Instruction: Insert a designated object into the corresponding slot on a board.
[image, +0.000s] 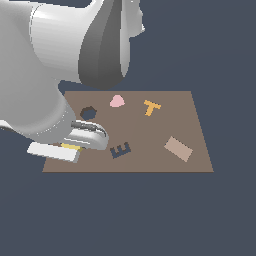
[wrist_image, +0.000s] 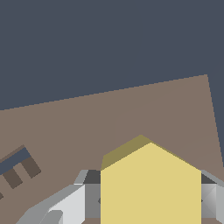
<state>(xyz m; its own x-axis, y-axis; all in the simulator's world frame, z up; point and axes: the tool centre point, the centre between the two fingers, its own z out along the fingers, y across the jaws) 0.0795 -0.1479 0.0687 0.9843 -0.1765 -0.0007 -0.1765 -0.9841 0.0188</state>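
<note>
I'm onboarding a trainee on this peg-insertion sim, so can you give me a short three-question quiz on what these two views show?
1. True or false: the yellow hexagonal block sits between the fingers of the gripper.
2. Multiple choice: in the exterior view, which lies nearest the hexagonal slot? A) the tan rectangle B) the pink rounded piece C) the orange T
3. Fill in: the dark cutout on the board near the gripper is shaped like the letter ___.

Key
1. True; a finger shows on each side of it in the wrist view.
2. B
3. E
</note>
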